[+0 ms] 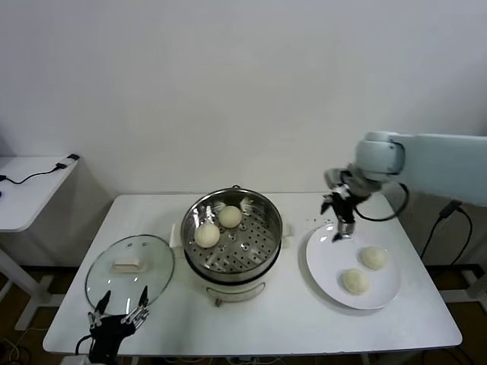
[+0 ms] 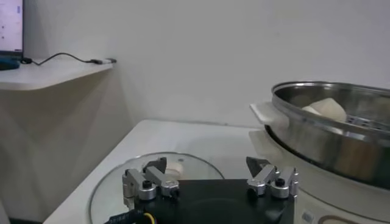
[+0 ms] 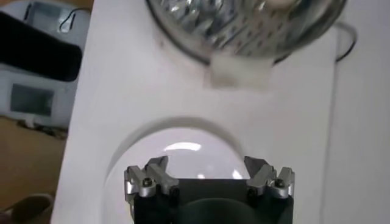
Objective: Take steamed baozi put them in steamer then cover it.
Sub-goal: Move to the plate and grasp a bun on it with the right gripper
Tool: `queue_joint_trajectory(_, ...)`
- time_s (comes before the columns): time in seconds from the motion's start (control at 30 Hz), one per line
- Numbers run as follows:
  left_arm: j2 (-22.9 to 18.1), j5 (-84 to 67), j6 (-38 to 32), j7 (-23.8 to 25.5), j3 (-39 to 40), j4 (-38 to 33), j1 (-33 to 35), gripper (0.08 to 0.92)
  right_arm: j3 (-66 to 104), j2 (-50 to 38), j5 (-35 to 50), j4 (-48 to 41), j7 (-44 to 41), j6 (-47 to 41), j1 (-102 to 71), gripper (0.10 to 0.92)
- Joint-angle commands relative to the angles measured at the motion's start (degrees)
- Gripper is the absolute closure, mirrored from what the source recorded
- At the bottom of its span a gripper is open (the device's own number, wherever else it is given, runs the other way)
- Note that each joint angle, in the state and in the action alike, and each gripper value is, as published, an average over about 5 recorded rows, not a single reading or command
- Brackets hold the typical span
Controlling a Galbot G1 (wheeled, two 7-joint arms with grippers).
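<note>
The steel steamer (image 1: 262, 209) stands mid-table on its white base and holds two baozi (image 1: 207, 235) (image 1: 230, 216) on the perforated tray. Two more baozi (image 1: 374, 257) (image 1: 354, 280) lie on the white plate (image 1: 327, 258) at the right. My right gripper (image 1: 339, 220) is open and empty, hovering over the plate's far-left edge; the plate (image 3: 183, 164) and the steamer (image 3: 244, 30) show in its wrist view. The glass cover (image 1: 156, 258) lies flat left of the steamer. My left gripper (image 1: 120, 304) is open and empty at the table's front-left edge, just short of the cover (image 2: 116, 179).
A white side table (image 1: 30, 190) with a cable stands to the far left, also in the left wrist view (image 2: 55, 70). A wall backs the table. Cables hang at the right edge (image 1: 437, 224).
</note>
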Motion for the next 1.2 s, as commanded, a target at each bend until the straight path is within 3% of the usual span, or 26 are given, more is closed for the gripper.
queue_joint_trajectory(0.03, 0.00, 0.12, 0.03, 0.04, -0.01, 0.01, -0.03, 0.177, 5.02, -10.89, -11.55, -0.03, -2.39, 2.83, -14.04, 0.203)
queue_joint_trajectory(0.47, -0.81, 0.79, -0.62, -0.11, 0.17, 0.25, 0.80, 0.177, 19.10, -6.88, -16.52, -9.05, 1.21, 0.16, -30.51, 0.203)
queue_joint_trajectory(0.97, -1.12, 0.97, -0.83, -0.12, 0.16, 0.09, 1.21, 0.177, 20.48, -3.86, -16.11, -10.14, 3.02, -1.82, -32.13, 0.204)
queue_joint_trajectory(1.2, -1.07, 0.96, -0.75, -0.18, 0.33, -0.04, 1.28, 0.177, 20.37, -4.31, -16.40, -8.98, 3.14, -2.32, -31.63, 0.293)
